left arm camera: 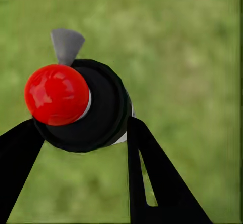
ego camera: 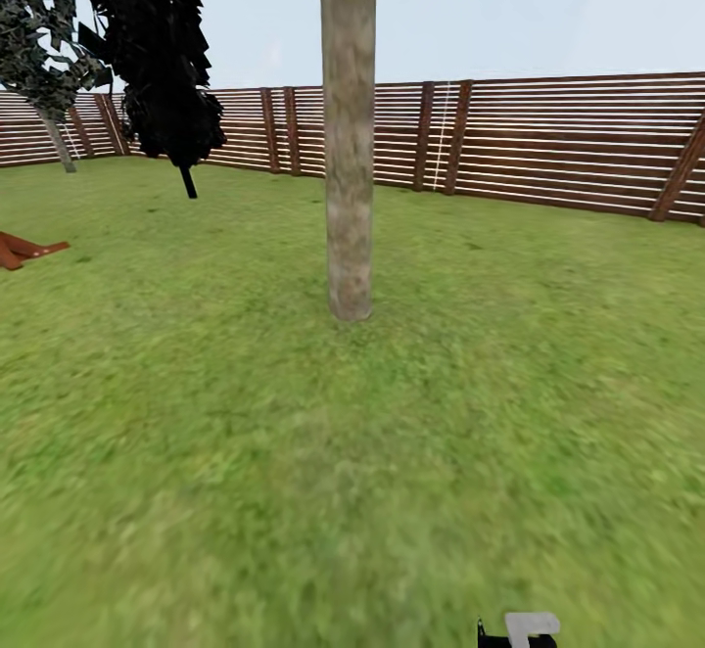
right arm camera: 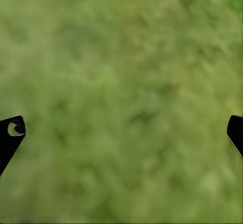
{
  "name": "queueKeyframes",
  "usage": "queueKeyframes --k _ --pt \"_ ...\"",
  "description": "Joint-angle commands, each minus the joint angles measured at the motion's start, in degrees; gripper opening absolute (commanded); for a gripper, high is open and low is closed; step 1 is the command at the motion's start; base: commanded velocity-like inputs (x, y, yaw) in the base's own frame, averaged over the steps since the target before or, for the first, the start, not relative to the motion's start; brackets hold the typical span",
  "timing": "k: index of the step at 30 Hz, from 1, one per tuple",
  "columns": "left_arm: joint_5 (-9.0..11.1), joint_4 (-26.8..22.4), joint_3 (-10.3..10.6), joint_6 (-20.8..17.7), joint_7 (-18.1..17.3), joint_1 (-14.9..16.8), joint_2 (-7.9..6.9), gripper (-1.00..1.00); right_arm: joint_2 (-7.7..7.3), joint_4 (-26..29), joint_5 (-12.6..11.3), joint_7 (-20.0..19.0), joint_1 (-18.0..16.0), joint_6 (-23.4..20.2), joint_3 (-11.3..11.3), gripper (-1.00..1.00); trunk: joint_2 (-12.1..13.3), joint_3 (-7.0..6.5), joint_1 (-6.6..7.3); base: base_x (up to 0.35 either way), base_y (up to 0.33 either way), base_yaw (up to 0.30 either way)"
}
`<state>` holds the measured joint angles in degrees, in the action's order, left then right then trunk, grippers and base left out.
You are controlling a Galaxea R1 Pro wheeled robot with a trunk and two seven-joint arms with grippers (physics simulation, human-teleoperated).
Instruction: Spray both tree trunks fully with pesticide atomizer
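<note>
In the left wrist view the pesticide atomizer, a dark bottle with a round red top and a grey nozzle, sits between the two black fingers of my left gripper, which is shut on it above the grass. My right gripper hangs open over bare lawn, its fingertips far apart with nothing between them. A thick grey-brown tree trunk stands straight ahead in the head view, a short way off on the lawn.
The garden's brown slat fence runs behind the trunk. At the back left stand a dark-leaved tree and a greyer one. A red-brown object lies at the left edge. A small grey-and-black piece shows at the bottom edge.
</note>
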<state>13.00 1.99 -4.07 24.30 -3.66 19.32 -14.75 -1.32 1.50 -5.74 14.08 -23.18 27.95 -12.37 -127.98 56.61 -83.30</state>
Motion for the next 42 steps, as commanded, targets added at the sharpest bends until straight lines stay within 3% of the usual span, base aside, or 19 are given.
queueKeyframes --k 1,42 --pt "0.2 0.2 -0.4 0.3 -0.4 0.1 -0.02 -1.0 0.0 0.0 -0.6 0.1 0.0 0.2 -0.5 1.0 0.0 0.05 -0.03 0.339 0.0 0.0" --pt "0.2 0.2 -0.3 0.3 -0.4 0.1 0.01 -1.0 0.0 0.0 -0.6 0.1 0.0 0.2 -0.5 1.0 0.0 0.05 -0.03 0.315 0.0 0.0"
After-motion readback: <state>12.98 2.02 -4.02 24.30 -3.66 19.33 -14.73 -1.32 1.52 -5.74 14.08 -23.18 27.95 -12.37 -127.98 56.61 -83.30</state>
